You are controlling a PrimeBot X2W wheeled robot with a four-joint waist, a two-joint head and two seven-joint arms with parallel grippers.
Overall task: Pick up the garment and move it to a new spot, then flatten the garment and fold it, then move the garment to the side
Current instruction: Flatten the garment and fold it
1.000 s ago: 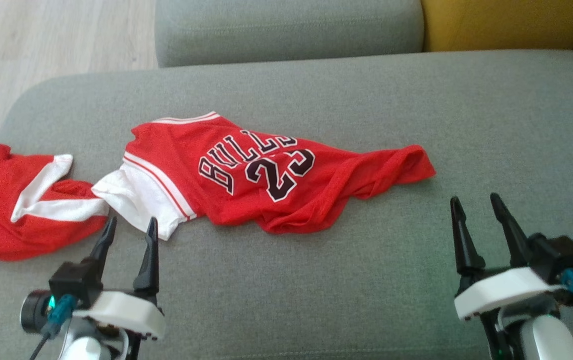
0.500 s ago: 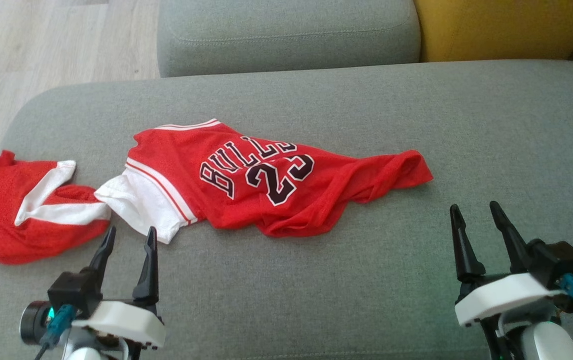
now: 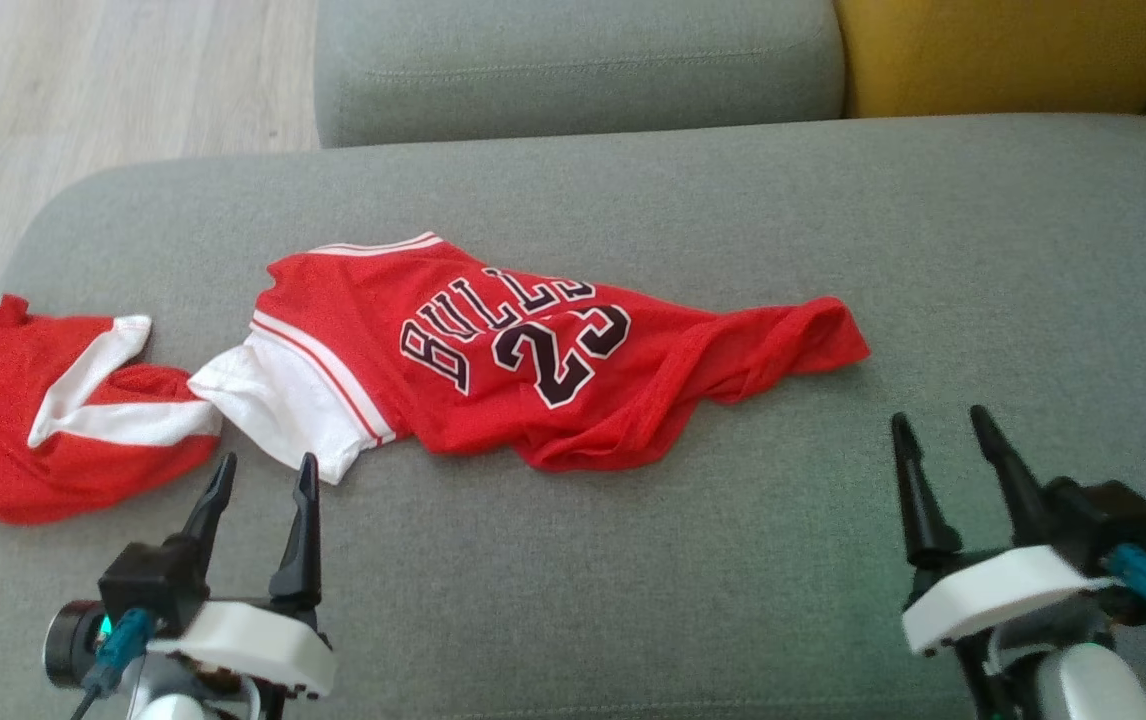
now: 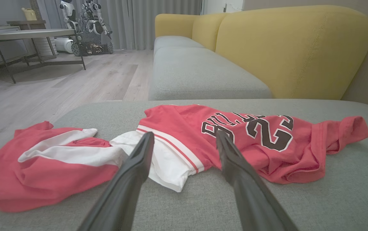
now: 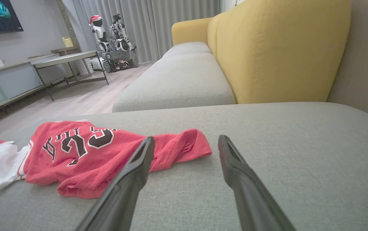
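A rumpled red garment (image 3: 493,360) with a black "BULLS 23" print and white trim lies across the grey cushion (image 3: 783,230). Beside its left end lies a separate red and white cloth in a heap near the cushion's left edge. My left gripper (image 3: 266,466) is open just in front of the white part, not touching it; in the left wrist view the garment (image 4: 184,141) lies right beyond my left gripper (image 4: 184,138). My right gripper (image 3: 941,421) is open over bare cushion, to the right of the garment's red end (image 5: 184,144), with nothing between the fingers (image 5: 139,160).
A second grey seat cushion (image 3: 573,60) lies behind, with a yellow sofa back (image 3: 1013,40) at the far right. Wooden floor (image 3: 83,90) runs to the left. Farther off stand a low table (image 5: 68,59) and another robot (image 5: 113,35).
The head view has wobbled slightly up and down. Both grippers stay open in about the same places, and the garment has not moved.
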